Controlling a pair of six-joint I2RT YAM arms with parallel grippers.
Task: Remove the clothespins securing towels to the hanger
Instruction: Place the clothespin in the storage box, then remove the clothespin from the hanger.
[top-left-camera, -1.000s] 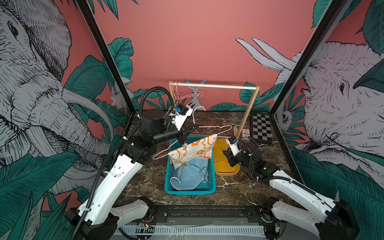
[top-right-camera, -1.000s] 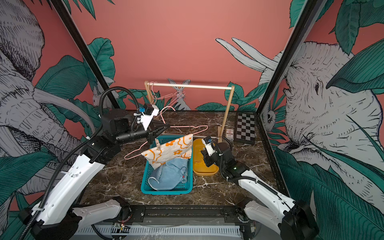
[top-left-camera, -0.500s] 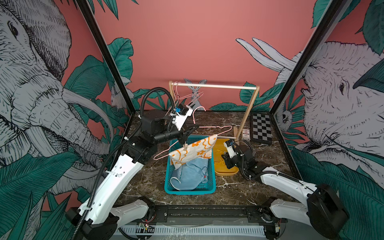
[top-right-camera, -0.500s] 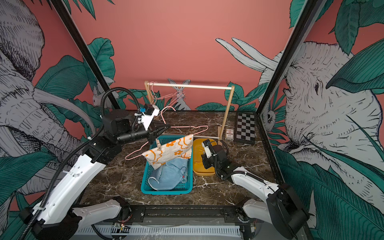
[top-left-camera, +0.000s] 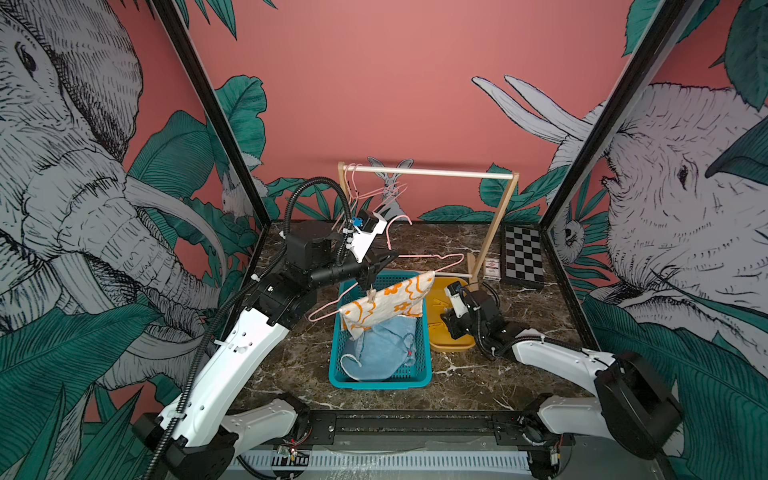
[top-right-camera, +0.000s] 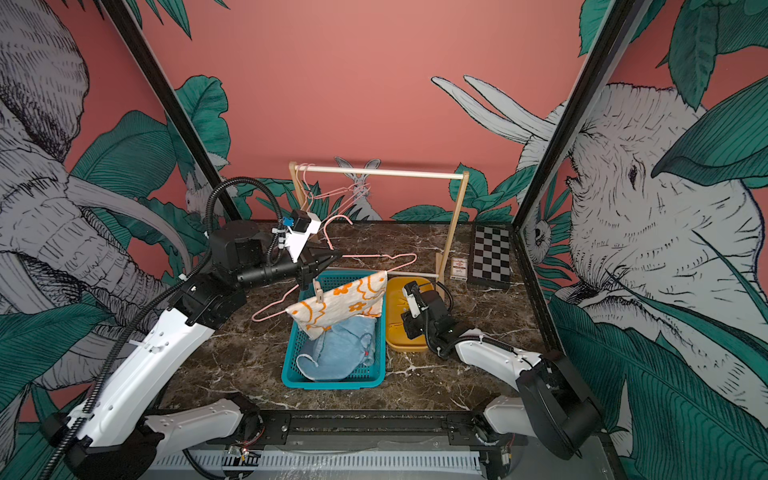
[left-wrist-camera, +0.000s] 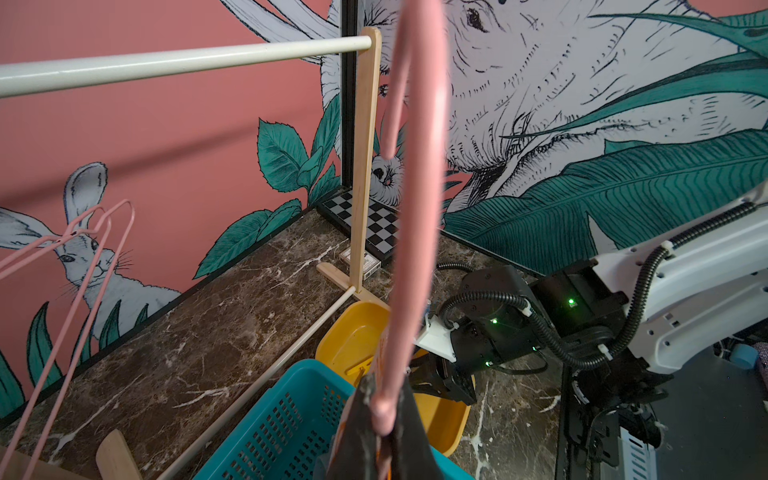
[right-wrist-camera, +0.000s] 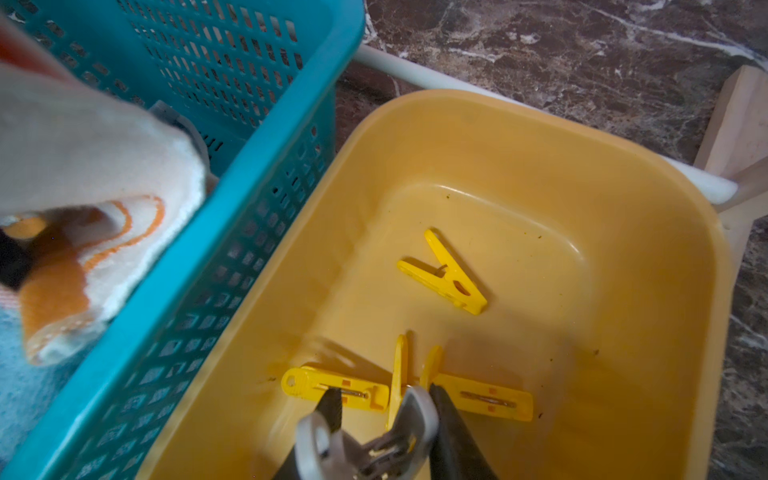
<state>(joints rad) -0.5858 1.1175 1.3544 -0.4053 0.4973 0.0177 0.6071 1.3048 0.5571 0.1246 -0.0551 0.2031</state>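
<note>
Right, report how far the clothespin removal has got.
Done: three yellow plastic clothespins lie in the yellow plastic tray, and a light blue towel sits in the teal mesh basket. In hand: the right pincer holds a grey plastic clothespin over that tray; the left pincer grips the pink wire hanger. Left: one beige clothespin pins the cream orange-flowered towel to it.

The marble counter (top-left-camera: 291, 361) bears a teal basket (top-left-camera: 378, 383) beside a yellow tub (top-left-camera: 451, 345). Behind stand a rack (top-left-camera: 503, 216), chessboard (top-left-camera: 523, 259) and card box (top-left-camera: 491, 264).
</note>
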